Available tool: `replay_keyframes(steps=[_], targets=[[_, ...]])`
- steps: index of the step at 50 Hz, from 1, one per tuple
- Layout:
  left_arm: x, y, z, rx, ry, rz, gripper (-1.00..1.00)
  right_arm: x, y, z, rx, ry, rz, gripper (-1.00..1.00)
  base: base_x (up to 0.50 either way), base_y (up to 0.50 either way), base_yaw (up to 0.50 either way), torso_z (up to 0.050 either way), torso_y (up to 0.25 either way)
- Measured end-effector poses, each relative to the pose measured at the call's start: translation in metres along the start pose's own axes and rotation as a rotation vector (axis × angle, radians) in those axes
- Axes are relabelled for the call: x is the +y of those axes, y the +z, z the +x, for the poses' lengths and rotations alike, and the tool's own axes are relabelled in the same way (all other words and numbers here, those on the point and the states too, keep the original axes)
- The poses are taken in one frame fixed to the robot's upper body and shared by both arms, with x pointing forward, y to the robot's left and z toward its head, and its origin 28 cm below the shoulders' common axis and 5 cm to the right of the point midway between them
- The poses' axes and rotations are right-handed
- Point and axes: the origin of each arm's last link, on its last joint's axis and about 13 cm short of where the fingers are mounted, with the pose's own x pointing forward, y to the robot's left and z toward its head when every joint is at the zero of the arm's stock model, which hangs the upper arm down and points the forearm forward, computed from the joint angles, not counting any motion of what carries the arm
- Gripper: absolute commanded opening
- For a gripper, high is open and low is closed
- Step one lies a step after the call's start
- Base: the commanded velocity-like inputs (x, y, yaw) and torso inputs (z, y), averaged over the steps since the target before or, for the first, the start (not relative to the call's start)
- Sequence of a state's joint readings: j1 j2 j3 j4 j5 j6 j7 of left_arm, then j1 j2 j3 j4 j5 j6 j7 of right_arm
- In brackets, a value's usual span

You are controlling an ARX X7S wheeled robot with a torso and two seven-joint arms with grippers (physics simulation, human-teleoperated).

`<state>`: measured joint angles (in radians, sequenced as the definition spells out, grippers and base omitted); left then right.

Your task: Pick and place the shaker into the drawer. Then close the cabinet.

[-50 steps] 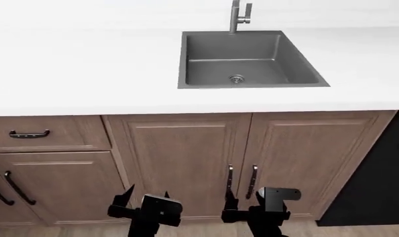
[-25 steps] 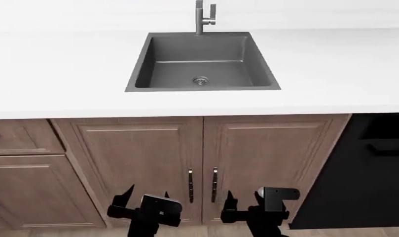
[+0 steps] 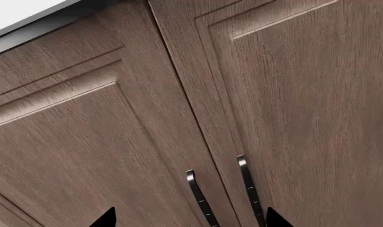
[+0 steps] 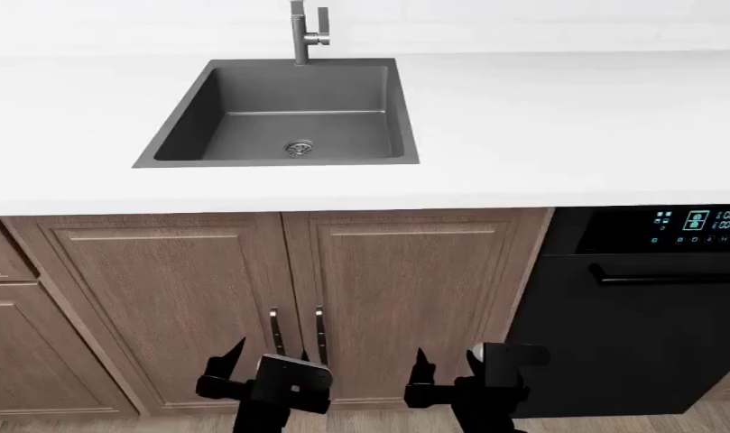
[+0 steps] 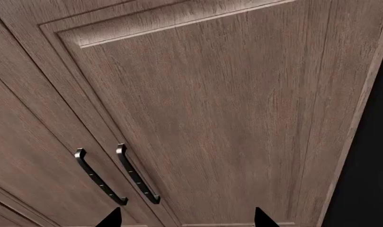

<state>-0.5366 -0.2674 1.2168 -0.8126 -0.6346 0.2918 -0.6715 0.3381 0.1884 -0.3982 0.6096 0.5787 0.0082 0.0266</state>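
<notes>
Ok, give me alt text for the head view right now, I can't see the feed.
No shaker or open drawer in sight: a white countertop with a grey sink and faucet over two closed wooden cabinet doors, a black dishwasher beside them. Both grippers, left and right, hang low, empty and open.

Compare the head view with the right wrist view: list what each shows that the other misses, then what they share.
Only the head view shows the white counter, the sink with its faucet, the dishwasher's display and bar handle, and both grippers, left and right, open and empty. Only the right wrist view shows the door's wood grain up close. Both show the right cabinet door, the pair of door handles and the dishwasher's black edge. No shaker or open drawer appears in either.
</notes>
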Motion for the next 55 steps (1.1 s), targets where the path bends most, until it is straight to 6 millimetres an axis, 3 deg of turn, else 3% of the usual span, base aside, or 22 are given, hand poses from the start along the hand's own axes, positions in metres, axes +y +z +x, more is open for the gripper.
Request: replay_keyframes(steps=[5,24,31,35,43,55], targets=[[0.000,0.000,-0.001,0.001,0.000,-0.002,1.00,0.000,0.000,0.000,-0.001,0.000,0.000,1.00,-0.01,-0.48,0.00,0.000,0.000],[0.000,0.002,-0.002,0.003,-0.008,-0.017,1.00,0.000,0.002,-0.001,-0.024,0.001,-0.013,1.00,0.00,0.00,0.00,0.000,0.000],[0.014,0.015,0.003,-0.006,0.008,-0.159,1.00,0.003,0.014,-0.007,-0.090,0.017,-0.078,1.00,0.00,0.00,0.00,0.000,0.000],[0.038,0.031,0.007,-0.049,0.028,-0.256,1.00,0.000,0.041,-0.020,-0.189,0.024,-0.139,1.00,0.00,0.00,0.00,0.000,0.000],[0.098,0.078,0.011,-0.220,0.094,-0.356,1.00,-0.009,0.122,-0.060,-0.396,-0.012,-0.256,1.00,0.00,0.00,0.00,0.000,0.000],[0.168,0.138,-0.012,-0.448,0.125,-0.438,1.00,-0.008,0.230,-0.132,-0.620,-0.061,-0.412,1.00,0.00,0.00,0.00,0.000,0.000]])
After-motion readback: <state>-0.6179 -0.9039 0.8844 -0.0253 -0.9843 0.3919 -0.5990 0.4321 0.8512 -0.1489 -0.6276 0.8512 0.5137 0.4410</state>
